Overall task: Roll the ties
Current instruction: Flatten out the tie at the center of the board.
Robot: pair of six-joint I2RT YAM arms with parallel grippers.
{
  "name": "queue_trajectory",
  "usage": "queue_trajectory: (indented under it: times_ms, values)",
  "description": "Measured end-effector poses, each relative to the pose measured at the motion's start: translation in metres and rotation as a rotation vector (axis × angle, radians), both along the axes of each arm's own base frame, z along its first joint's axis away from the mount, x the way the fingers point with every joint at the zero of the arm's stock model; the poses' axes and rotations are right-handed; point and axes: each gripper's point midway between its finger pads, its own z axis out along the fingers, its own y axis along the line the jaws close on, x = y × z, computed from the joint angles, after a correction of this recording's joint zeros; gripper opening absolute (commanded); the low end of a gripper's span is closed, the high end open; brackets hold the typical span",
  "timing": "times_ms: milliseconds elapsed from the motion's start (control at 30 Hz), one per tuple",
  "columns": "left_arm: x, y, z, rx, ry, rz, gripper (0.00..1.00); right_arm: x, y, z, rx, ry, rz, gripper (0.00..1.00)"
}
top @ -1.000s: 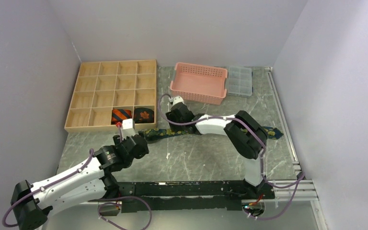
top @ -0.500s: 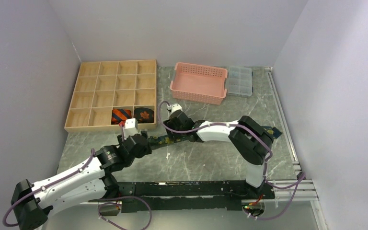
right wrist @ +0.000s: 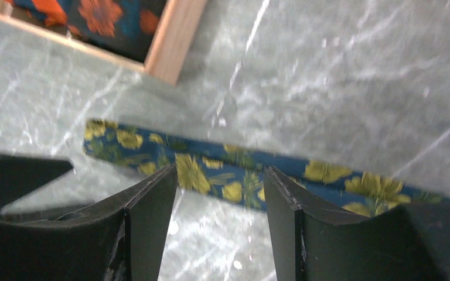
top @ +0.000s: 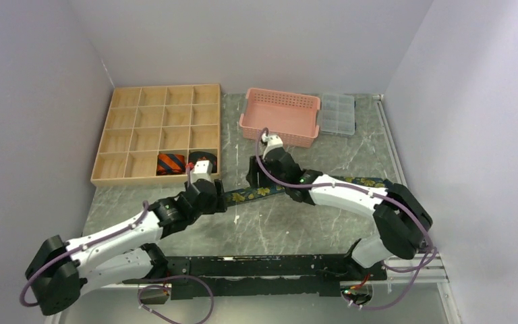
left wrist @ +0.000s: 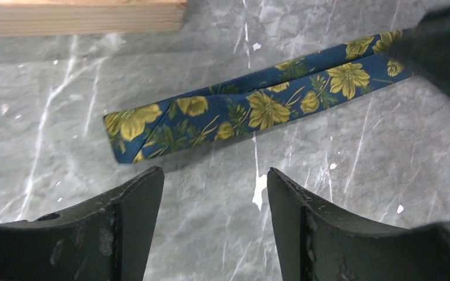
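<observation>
One of the ties, dark blue with yellow flowers [top: 243, 196], lies flat and unrolled across the table; its near end [left wrist: 130, 132] is cut at a slant. My left gripper [top: 216, 200] hovers just short of that end, open, with only bare table between its fingers [left wrist: 135, 196]. My right gripper [top: 256, 183] is open above the same tie [right wrist: 240, 175], a little further along it, holding nothing. Two rolled ties sit in the wooden tray: an orange-striped one [top: 170, 162] and a black one with orange leaves [right wrist: 105, 17], which the left wrist partly hides from the top.
The wooden compartment tray [top: 155, 181] stands at the back left, its front edge close to both grippers. A pink basket [top: 280, 118] and a clear compartment box [top: 337, 113] are at the back. The right arm's links lie over the tie's far part.
The right arm has swung out rightward and its gripper moved right and up. My left gripper advanced rightward toward the tie's end, its jaws narrowing slightly. The tie's near end has shifted right.
</observation>
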Motion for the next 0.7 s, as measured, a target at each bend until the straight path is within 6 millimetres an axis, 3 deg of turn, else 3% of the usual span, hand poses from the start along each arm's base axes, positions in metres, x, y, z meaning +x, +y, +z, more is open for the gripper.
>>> queue_trajectory:
  times_ms: [100,233,467,600,700]
  values:
    - [0.011,-0.009,-0.010,-0.032,0.040,-0.011,0.54,-0.021,-0.014,-0.026,0.002,0.057,0.004,0.51]
    - [0.028,-0.008,-0.024,-0.095,0.109,0.018,0.49,-0.043,-0.026,-0.062,-0.017,0.154,0.005,0.47]
    - [0.047,-0.007,-0.022,-0.244,0.110,0.059,0.34,-0.036,-0.004,-0.051,0.147,0.187,0.023,0.44]
    - [0.046,0.002,-0.034,-0.243,0.140,0.102,0.33,-0.029,-0.004,-0.061,0.178,0.231,0.006,0.44]
    - [0.035,0.010,-0.043,-0.257,0.146,0.121,0.34,-0.030,-0.003,-0.063,0.184,0.243,0.010,0.44]
